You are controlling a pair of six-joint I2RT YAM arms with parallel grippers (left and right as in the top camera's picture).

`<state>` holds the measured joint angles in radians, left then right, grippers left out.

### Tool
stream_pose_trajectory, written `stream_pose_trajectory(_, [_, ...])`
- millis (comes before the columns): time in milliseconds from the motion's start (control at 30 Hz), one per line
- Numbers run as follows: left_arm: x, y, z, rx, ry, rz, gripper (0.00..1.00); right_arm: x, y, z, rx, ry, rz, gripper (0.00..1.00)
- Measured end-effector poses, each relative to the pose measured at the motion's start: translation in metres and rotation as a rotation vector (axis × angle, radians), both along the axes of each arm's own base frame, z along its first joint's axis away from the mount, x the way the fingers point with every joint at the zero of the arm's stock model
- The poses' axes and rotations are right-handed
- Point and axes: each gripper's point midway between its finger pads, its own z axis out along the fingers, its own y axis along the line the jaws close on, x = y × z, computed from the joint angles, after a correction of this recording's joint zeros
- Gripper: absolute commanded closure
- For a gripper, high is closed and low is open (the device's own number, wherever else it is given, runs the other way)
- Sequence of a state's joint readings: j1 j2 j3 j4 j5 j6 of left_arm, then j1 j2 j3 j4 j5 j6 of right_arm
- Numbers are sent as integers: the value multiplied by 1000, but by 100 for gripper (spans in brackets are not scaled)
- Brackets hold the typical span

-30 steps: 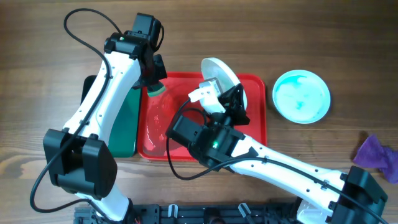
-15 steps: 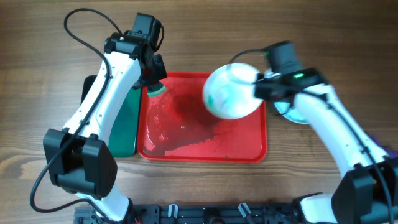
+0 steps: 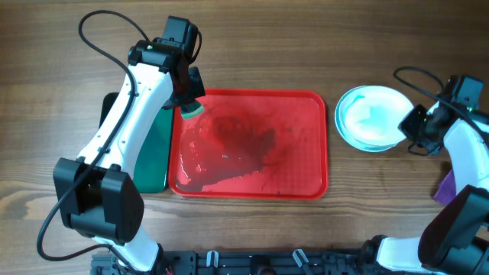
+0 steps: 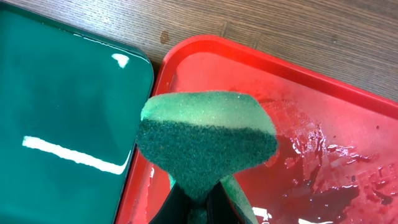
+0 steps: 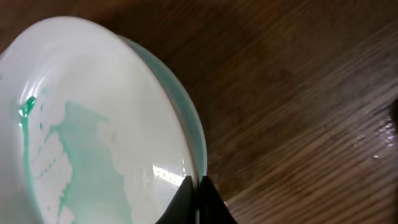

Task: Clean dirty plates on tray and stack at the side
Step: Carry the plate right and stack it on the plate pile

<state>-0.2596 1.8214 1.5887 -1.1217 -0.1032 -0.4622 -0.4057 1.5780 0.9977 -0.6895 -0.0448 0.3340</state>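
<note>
We see left gripper (image 4: 194,208) clamping sponge (image 4: 205,140) over tray (image 3: 299,156) far-left corner; right gripper (image 5: 199,194) pinching rim of smeared plate (image 5: 93,124), right of tray.

Red tray (image 3: 299,162): 1. Green tray (image 3: 153,153): 1. Sponge (image 4: 205,143): 1. Purple cloth (image 3: 446,186): 1. Plates (image 3: 370,117) stacked on bench (image 3: 306,46): 2 rims visible, full count unclear.

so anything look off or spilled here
Yes. Liquid is pooled across the floor of the red tray, mostly left and centre. The top plate, on the table right of the tray, carries green streaks, clearest in the right wrist view.
</note>
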Motion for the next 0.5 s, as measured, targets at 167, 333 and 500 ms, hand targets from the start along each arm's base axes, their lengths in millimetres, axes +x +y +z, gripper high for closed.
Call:
stream_pose_trajectory(167, [-3,3,-1,7,16,-11,96,-12,15,-20,23,32,34,61])
stream_pose_trajectory(333, [-24,46,10,25,96,56,96,-3,42,-12,123,1,132,46])
stream_pose_trajectory(500, [-66,101,45,36,151,127,96,36,102,45,104,-124,407,27])
